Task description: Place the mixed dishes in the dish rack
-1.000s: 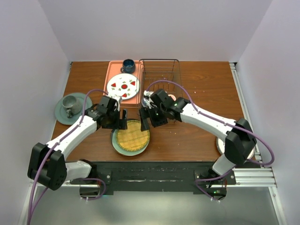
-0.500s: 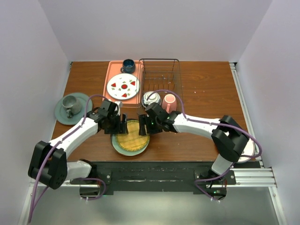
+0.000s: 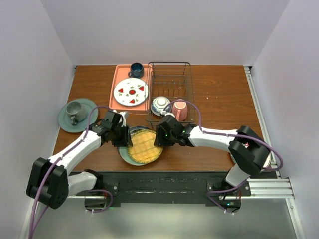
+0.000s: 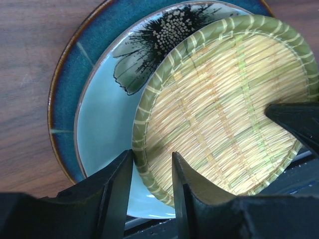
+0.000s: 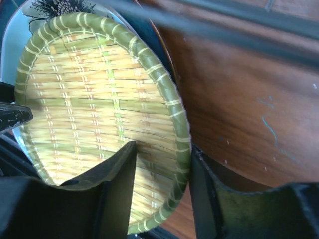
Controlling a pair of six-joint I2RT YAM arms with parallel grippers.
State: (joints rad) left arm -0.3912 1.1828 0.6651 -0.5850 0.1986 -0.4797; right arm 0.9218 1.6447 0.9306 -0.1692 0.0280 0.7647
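Woven-look yellow plate (image 3: 145,146), straddled at both edges by two tools, dish rack (image 3: 170,64) not yet reached.

Left tool (image 4: 152,163): jaws stand either side of the plate's left rim, one inside and one outside; whether they pinch it cannot be told. Centre: the plate sits off-centre on a teal plate (image 4: 97,124) at the near edge of the surface (image 3: 219,99), right next to the near end of the rack. Right tool (image 5: 162,149): same stance on the right rim, clamping likewise not discernible. Hazards, as judged: a thin rim bite may slip; unequal lifting by the two arms could twist or tip the plate; the teal plate may be dragged along; the patterned bowl (image 3: 160,104) and pink mug (image 3: 179,109) at the rack's near end crowd the route.
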